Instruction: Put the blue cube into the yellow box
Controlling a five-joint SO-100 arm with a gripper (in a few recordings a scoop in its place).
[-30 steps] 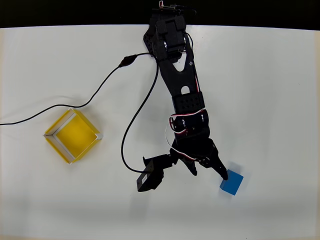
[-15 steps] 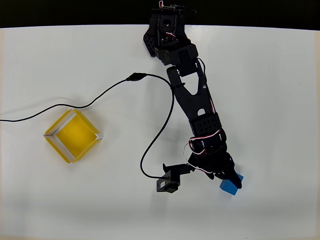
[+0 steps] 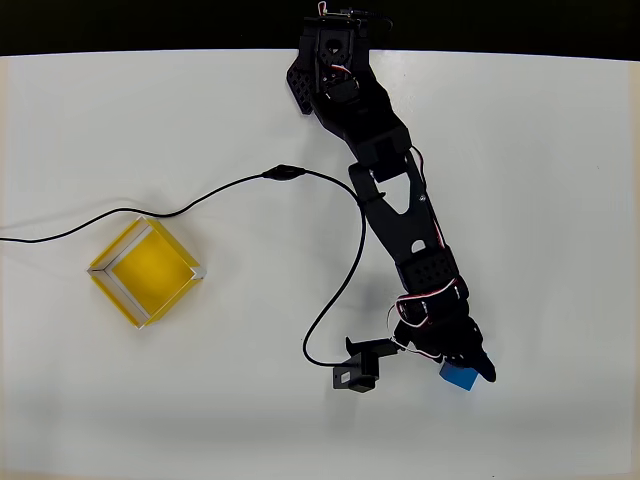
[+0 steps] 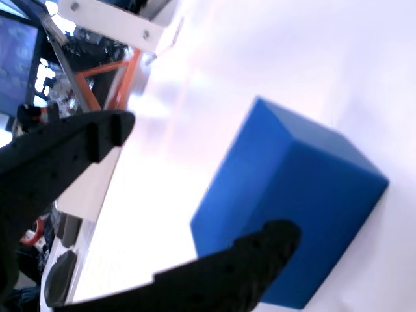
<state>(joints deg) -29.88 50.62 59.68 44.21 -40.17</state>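
Gripper hanging over blue cube near bottom right of white table, overhead view. Wrist view: fingers spread wide, cube sitting between them, not pinched. Yellow box sitting well apart, far left.

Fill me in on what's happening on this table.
A black robot arm reaches across the white table with its gripper over a blue cube. In the wrist view the fingers are open, one finger in front of the cube and the other off to the side. The yellow box sits far to the left, with nothing in it.
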